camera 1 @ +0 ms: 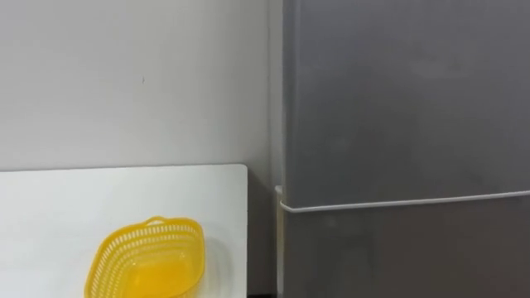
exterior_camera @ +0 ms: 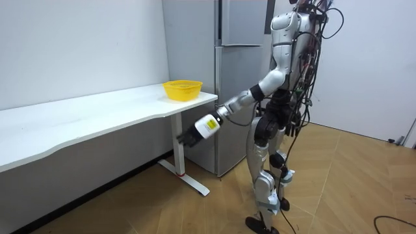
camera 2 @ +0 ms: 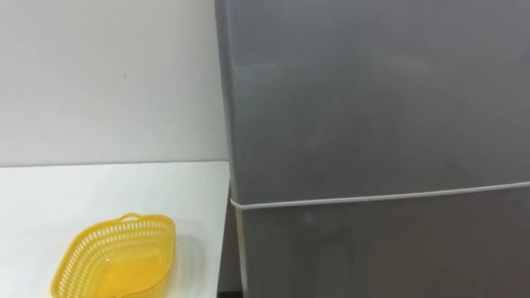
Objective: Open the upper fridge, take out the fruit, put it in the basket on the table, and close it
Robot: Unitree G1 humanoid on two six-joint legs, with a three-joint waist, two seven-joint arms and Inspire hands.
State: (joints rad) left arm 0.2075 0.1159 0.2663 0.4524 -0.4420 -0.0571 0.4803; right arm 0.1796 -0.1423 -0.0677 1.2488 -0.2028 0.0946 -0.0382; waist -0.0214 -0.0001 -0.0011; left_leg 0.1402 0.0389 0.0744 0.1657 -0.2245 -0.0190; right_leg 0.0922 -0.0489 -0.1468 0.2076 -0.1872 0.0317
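- Yellow plastic mesh basket (camera 1: 147, 261): stands upright on the table's right end, near the front edge and set in from the corner nearest the fridge.
- White table (camera 1: 50, 207): long top set against the wall; its right end lies just beside the fridge with a narrow gap between.
- Grey two-door fridge (camera 1: 406, 252): stands to the right of the table, and a pale seam divides the lower door from the upper.
- Upper fridge door (camera 1: 406, 99): closed flush, so whatever the upper compartment holds is hidden behind it.
- Pale wall (camera 1: 124, 83): plain, behind the table.
- Robot: in the room view it stands upright on a wooden floor (exterior_camera: 338, 182), in front of the fridge and facing it.
- Left hand (exterior_camera: 190, 136): held forward and low on an outstretched arm, below the table top, by the leg at the table's right end and apart from the basket. Whether its fingers are open or curled cannot be told.
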